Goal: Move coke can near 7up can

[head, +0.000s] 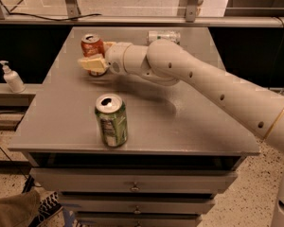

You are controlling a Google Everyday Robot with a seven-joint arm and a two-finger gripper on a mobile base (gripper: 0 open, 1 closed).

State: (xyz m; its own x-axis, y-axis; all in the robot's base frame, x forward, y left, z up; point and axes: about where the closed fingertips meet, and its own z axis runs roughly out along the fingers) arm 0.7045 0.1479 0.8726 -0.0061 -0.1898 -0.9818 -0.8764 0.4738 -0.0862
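The red coke can [91,43] stands upright at the back left of the grey table [199,126]. My gripper [93,54] has reached it from the right. Its pale yellow fingers [91,63] are open, one in front of the can's lower half and one behind it. The pale 7up can [164,36] lies on its side at the back edge, right of the coke can and just behind my arm [194,79].
A dark green can [111,120] with an open top stands near the table's front edge. A white pump bottle [11,77] sits on a lower ledge to the left. Drawers run below the tabletop.
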